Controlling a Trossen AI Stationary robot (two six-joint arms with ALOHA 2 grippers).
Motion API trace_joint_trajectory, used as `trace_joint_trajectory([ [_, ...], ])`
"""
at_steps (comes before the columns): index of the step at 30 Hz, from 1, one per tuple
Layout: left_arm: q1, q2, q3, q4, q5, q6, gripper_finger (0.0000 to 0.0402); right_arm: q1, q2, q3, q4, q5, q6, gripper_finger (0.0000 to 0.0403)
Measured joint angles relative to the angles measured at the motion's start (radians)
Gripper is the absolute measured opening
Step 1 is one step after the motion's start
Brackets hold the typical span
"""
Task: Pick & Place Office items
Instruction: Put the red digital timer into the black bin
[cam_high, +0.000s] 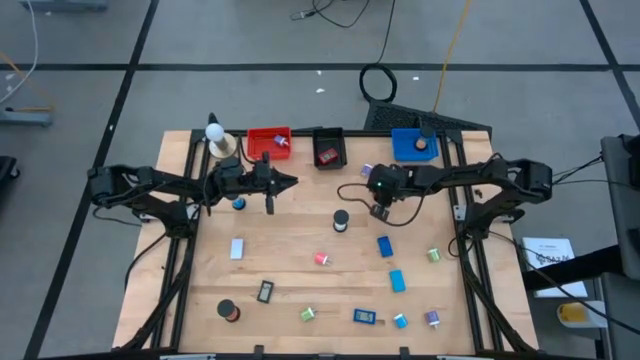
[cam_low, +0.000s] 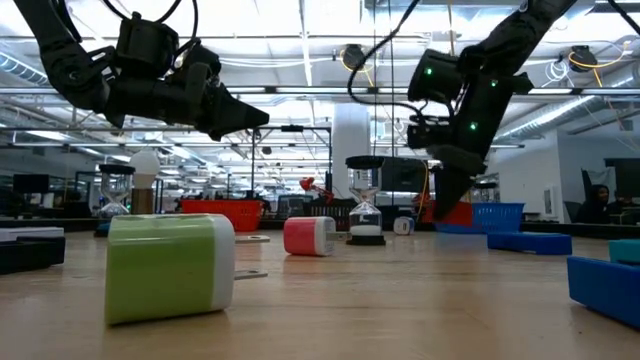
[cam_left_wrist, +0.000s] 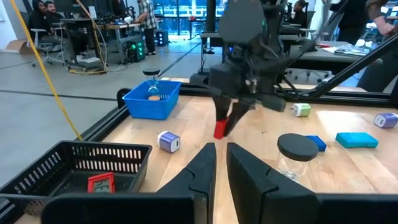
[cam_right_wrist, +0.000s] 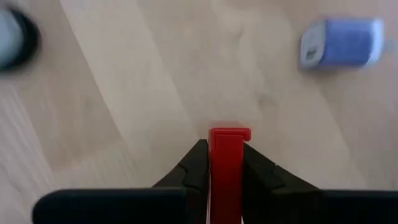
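Note:
Small office items lie scattered on the wooden table (cam_high: 290, 235): a blue block (cam_high: 385, 246), a light-blue block (cam_high: 397, 281), green USB chargers, purple USB chargers and a black-framed rectangle (cam_high: 265, 291). My right gripper (cam_high: 380, 210) hangs right of the table's middle, slanting down, shut on a thin red piece (cam_right_wrist: 229, 155). That red piece (cam_left_wrist: 221, 128) also shows under the right gripper in the left wrist view. My left gripper (cam_left_wrist: 221, 167) is shut on nothing, held level above the table, just left of its middle. My right gripper pinches the red piece between its two fingers (cam_right_wrist: 194, 165), one on each flat side. The fingers come from above, slanting down, and lie along the piece. Its free end (cam_right_wrist: 229, 133) sticks out past the fingertips, low over the wood; whether it touches the table I cannot tell.
A red bin (cam_high: 269, 141), a black bin (cam_high: 329, 147) and a blue bin (cam_high: 415, 145) stand along the far edge. A white ball on a tan base (cam_high: 218, 140) stands far left. A black-capped hourglass (cam_high: 341, 220) stands near the right gripper.

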Motion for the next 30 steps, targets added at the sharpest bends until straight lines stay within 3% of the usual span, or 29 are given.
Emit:
trace_joint_trajectory([
  [5,0.000,0.000,0.000,0.000,0.000,0.000,0.0047,-0.046,-0.045,0.003,0.115,-0.005,0.045,0.0041],
  [9,0.000,0.000,0.000,-0.001,0.000,0.000,0.0047,-0.113,-0.009,0.071,0.170,-0.006,0.041,0.0042],
  [17,0.000,0.000,0.000,0.000,0.000,0.000,0.0047,-0.211,0.192,0.384,0.181,-0.012,-0.113,0.0042],
  [25,0.000,0.000,0.000,0.000,0.000,0.000,0.0047,-0.300,0.480,0.669,0.151,-0.190,-0.270,0.0042],
  [30,0.000,0.000,0.000,0.000,0.000,0.000,0.0047,-0.341,0.554,0.719,0.158,-0.287,-0.335,0.0042],
])
